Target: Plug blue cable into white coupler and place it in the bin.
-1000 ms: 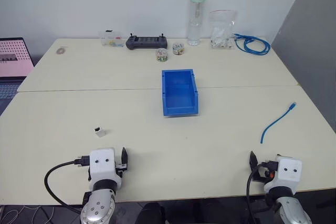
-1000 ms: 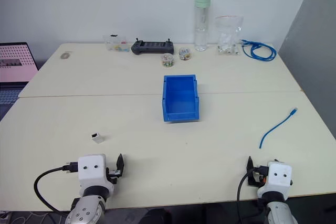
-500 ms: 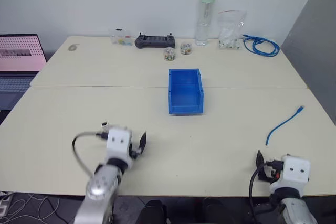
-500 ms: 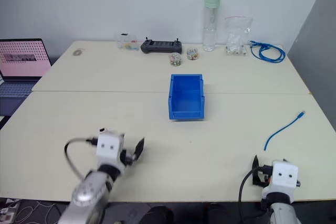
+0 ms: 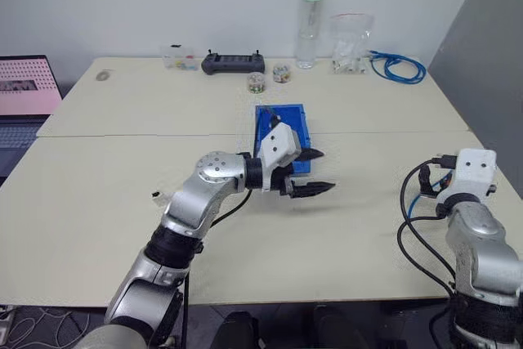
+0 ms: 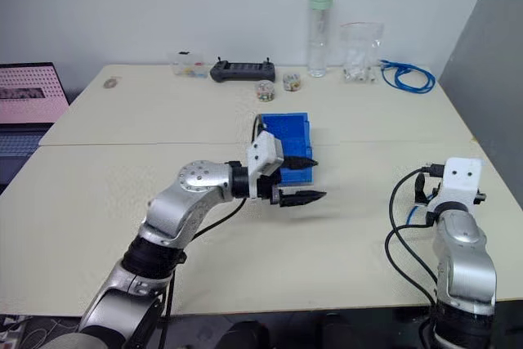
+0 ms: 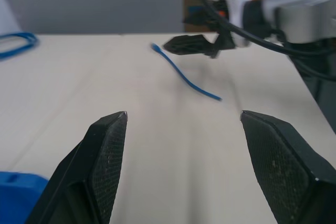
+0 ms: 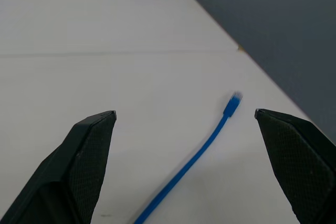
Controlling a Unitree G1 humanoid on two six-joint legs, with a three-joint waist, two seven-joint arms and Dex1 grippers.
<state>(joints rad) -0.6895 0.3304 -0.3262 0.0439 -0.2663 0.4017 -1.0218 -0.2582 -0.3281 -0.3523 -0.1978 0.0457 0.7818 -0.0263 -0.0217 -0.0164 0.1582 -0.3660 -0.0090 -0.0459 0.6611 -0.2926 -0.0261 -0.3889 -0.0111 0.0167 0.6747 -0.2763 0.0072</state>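
Lying untouched: blue cable.

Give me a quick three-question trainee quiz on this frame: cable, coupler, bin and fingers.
1. True or false: the blue cable is already plugged into the white coupler.
2. Fill in: the right gripper has its fingers ____, with the blue cable lying on the table ahead of them.
3. Which gripper hangs just in front of the bin? A) left gripper B) right gripper

Key: 1 false; 2 open; 3 A
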